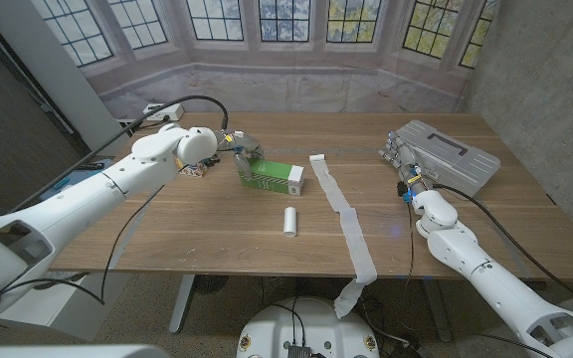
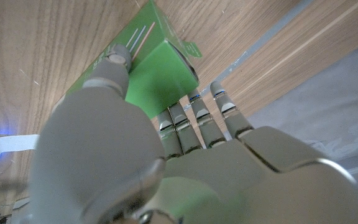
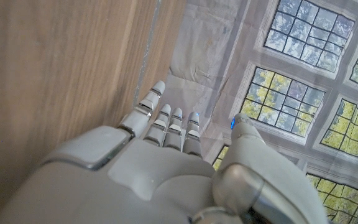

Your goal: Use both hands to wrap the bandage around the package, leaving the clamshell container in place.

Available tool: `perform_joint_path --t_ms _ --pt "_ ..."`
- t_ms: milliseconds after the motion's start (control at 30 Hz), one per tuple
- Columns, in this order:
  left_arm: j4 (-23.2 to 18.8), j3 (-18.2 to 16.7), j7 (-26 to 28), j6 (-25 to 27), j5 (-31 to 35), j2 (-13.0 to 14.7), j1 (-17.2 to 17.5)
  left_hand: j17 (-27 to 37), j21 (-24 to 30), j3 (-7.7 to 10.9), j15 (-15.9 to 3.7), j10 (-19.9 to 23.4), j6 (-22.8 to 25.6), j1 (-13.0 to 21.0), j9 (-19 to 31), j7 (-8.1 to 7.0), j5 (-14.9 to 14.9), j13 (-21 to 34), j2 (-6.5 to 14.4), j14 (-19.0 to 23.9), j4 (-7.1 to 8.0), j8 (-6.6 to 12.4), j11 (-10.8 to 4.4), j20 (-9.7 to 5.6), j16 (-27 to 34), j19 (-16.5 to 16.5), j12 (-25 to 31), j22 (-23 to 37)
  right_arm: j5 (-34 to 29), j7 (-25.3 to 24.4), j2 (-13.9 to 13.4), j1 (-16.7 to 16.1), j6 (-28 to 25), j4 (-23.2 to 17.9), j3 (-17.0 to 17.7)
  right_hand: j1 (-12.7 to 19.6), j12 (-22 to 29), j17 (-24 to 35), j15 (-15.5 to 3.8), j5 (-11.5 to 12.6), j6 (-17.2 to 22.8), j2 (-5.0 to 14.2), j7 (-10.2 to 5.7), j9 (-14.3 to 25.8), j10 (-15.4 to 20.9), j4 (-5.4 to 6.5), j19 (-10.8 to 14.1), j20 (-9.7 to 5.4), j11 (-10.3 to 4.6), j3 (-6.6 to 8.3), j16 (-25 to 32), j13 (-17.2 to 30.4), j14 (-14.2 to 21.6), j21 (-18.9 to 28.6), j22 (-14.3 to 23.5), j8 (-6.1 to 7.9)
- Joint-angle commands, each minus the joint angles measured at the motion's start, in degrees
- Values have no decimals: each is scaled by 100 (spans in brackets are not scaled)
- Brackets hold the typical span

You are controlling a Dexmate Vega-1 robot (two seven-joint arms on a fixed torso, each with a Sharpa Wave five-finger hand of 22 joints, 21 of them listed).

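Observation:
A green and white package [image 1: 273, 177] lies left of the table's middle. My left hand [image 1: 235, 149] grips its left end. In the left wrist view the thumb lies on the package's [image 2: 157, 78] printed face and the fingers [image 2: 197, 118] extend straight beside its end. A long white bandage strip [image 1: 344, 214] runs from behind the package's right side to the front edge and hangs over it. A short white roll [image 1: 289, 221] lies in front of the package. My right hand [image 1: 406, 167] stands apart from the bandage, beside the grey clamshell container [image 1: 458, 155], fingers [image 3: 166, 121] spread and holding nothing.
A power strip [image 1: 155, 111] and black cables lie at the back left corner. A small patterned item [image 1: 196, 170] sits under my left wrist. The table's right edge [image 1: 540, 209] runs well to the right of my right forearm.

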Motion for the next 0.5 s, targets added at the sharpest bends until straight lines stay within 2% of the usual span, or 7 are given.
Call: perform_joint_path --t_ms 33,500 --pt "-257 -118 -1 103 -9 73 125 12 40 22 2 37 412 146 15 90 46 14 218 60 16 44 -32 -7 23 37 -10 24 -112 106 -132 86 -186 -174 -102 -46 24 -2 6 -27 40 -13 14 34 20 -26 -10 42 10 16 29 15 18 31 15 -8" --pt "-675 -326 73 426 -72 231 467 22 44 34 8 51 410 140 4 74 65 59 243 55 17 60 -28 -22 -5 34 -26 24 -420 163 -394 252 -647 -524 -324 -45 27 -4 24 -26 46 -12 19 34 27 -36 -1 56 5 17 27 15 9 35 16 -7"
